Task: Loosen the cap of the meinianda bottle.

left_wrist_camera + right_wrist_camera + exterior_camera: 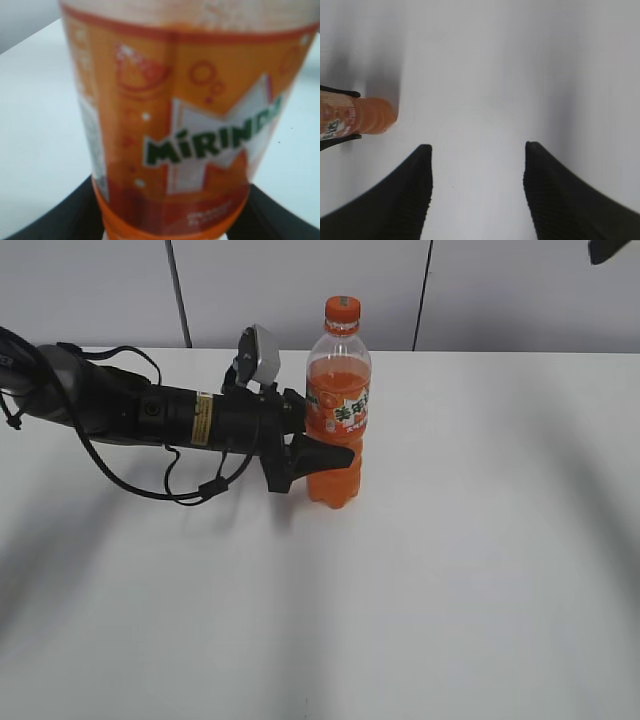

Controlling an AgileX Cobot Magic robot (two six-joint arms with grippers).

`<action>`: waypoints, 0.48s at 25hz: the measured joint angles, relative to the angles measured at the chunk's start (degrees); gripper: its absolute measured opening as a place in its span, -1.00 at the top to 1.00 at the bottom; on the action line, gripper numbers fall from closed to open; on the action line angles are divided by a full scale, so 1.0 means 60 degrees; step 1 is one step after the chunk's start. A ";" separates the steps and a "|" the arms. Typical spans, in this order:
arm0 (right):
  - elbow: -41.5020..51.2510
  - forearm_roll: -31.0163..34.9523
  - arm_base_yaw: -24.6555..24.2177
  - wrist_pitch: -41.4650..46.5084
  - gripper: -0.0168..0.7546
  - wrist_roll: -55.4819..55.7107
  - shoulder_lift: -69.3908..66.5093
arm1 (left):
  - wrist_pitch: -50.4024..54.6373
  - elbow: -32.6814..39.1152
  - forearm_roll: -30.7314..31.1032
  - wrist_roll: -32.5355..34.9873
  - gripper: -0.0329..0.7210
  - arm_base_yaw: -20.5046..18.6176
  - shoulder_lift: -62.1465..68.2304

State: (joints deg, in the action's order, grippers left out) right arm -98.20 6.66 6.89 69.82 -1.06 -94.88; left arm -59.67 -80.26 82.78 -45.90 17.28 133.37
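White table [480,590], grey wall panels behind. Meinianda bottle [338,410] upright near centre; left gripper [325,445] from 9 o'clock pinches its labelled waist. Right gripper [477,192] spread, empty, above. Mostly full, likely heavy, thin-walled; take the cap [342,308] at 12 o'clock by its rim.

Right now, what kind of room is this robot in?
Probably a lab or test room: a bare white table, plain grey wall panels, and only one orange drink bottle, held by the left tool.

The meinianda bottle [175,135] label reads "MIRINDA" in green letters; its smaller print is unreadable.
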 joint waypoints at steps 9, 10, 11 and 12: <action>-0.2253 -0.0191 0.2494 -0.0004 -0.17 -0.0019 -0.1698 | 0.0010 0.0000 0.0000 0.0000 -0.16 0.0000 0.0000; -0.2460 -0.0191 0.2731 -0.0004 -0.17 0.0019 -0.1931 | 0.0010 0.0000 0.0000 0.0000 -0.16 0.0000 0.0000; -0.2697 -0.0194 0.2949 -0.0004 -0.17 0.0074 -0.2122 | 0.0019 0.0000 0.0000 0.0000 -0.16 0.0000 0.0000; -0.2925 -0.0202 0.3118 -0.0004 -0.17 0.0112 -0.2339 | 0.0019 0.0000 0.0000 0.0000 -0.16 0.0000 0.0000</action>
State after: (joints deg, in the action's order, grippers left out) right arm -115.75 5.44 25.60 69.79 -0.39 -108.92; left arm -59.55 -80.26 82.78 -45.90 17.28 133.37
